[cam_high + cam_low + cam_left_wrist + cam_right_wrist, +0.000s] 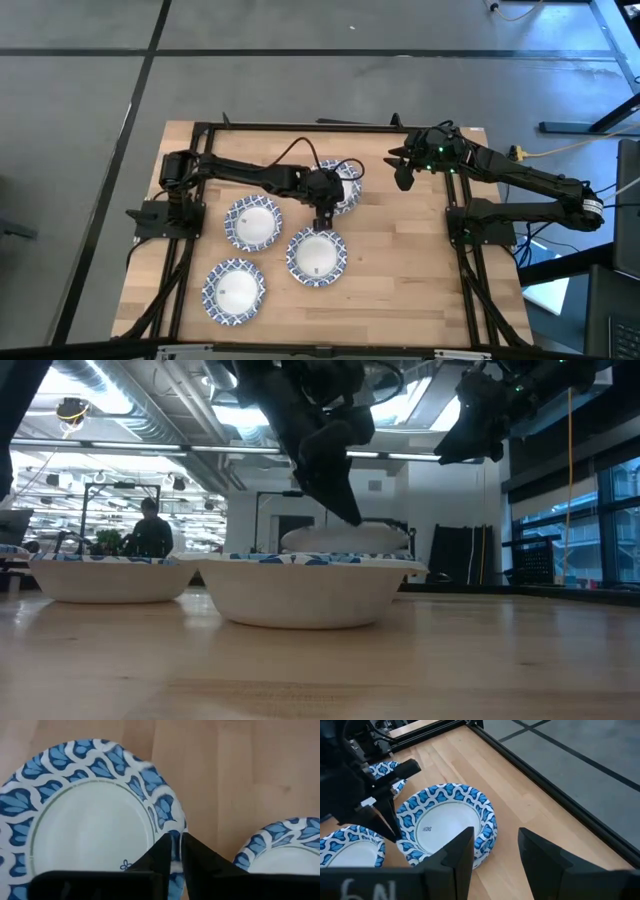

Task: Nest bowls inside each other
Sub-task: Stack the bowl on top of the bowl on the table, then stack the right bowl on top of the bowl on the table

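Observation:
Three blue-rimmed white bowls sit on the wooden table, and a fourth is held above it. The far bowl (343, 188) (451, 824) is held up near the table's middle. Nearer are a middle bowl (317, 257) (310, 588), a left bowl (253, 222) (110, 575) and a near-left bowl (234, 290). My left gripper (322, 222) (176, 837) points down at the far bowl's near-left rim and is shut on it. My right gripper (402, 178) (496, 832) hovers open above the table's far right, touching nothing. My left gripper pinches the far bowl's patterned rim (170, 826) on its near-left side, one finger (159, 855) inside the bowl and the other (202, 860) outside. The fingers come from above, pointing down. In the right wrist view the bowl's base is off the table.
A black metal frame (300, 127) borders the table, and cables run along the right arm. Bare wood (400, 260) lies to the right of the bowls. A person (150, 525) stands far off in the room behind.

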